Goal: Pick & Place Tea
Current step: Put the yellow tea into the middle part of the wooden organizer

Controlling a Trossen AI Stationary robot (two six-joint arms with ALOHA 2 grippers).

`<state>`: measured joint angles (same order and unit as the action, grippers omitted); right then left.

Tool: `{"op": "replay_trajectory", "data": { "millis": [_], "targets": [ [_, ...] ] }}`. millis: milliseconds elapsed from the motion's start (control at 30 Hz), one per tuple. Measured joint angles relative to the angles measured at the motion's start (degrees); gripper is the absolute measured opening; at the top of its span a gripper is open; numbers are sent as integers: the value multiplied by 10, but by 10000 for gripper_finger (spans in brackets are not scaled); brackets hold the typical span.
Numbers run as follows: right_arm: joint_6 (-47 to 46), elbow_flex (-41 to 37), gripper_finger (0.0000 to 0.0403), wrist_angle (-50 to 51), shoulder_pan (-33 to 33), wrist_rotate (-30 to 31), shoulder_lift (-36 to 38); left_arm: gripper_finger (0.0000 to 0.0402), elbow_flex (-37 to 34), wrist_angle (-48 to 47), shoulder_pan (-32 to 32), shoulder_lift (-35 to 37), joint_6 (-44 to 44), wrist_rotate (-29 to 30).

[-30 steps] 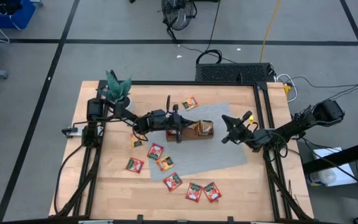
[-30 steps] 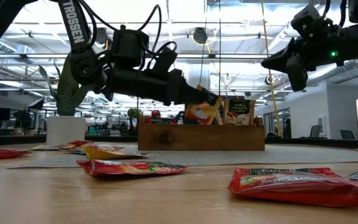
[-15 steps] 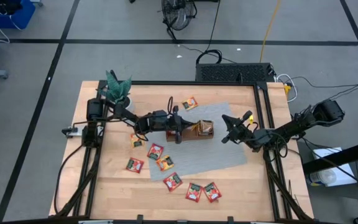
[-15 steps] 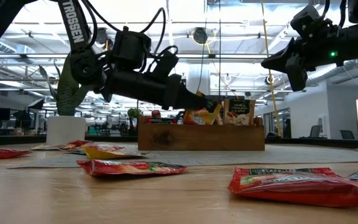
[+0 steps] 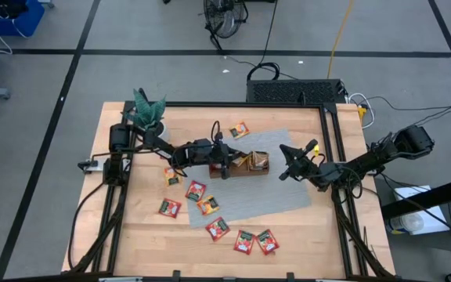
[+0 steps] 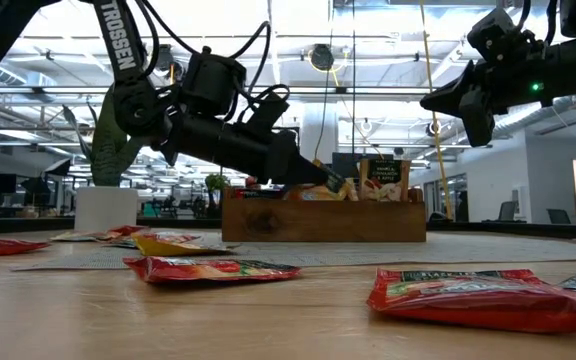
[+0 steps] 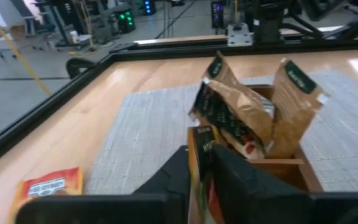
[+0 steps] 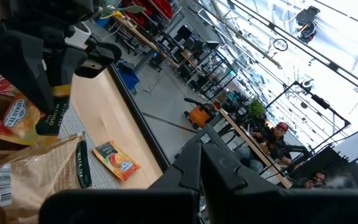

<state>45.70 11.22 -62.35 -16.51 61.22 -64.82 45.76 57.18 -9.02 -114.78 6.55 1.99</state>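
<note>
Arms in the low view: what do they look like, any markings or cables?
Both arms are dark, with chunky jointed links. The left arm carries white TROSSEN lettering and loose black cables looping over it. The right arm shows a small green light.

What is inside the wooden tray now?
In the tray, several tea sachets stand upright, and the left hand lowers an orange one in. The wall hides the bottom.
</note>
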Motion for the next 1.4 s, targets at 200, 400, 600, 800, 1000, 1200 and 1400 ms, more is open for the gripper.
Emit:
{"op": "replay_trajectory", "data": {
  "millis": [200, 400, 600, 800, 1000, 1200, 1400],
  "targets": [
    [0, 0, 0, 0, 0, 0, 0, 129, 0, 35, 2, 0, 8, 2],
    [0, 0, 0, 0, 0, 0, 0, 169, 0, 50, 6, 0, 40, 1],
    [0, 0, 0, 0, 0, 0, 0, 173, 1, 53, 14, 26, 48, 27],
    [0, 0, 0, 0, 0, 0, 0, 122, 48, -207, 26, 114, 112, 95],
    [0, 0, 0, 0, 0, 0, 0, 15, 165, -575, 37, 114, 144, 76],
    [-4, 0, 0, 4, 0, -1, 0, 4, 197, -600, 38, 108, 138, 23],
    [-2, 0, 0, 5, 0, 0, 0, 2, 196, -601, 39, 89, 137, 25]
  ]
}}
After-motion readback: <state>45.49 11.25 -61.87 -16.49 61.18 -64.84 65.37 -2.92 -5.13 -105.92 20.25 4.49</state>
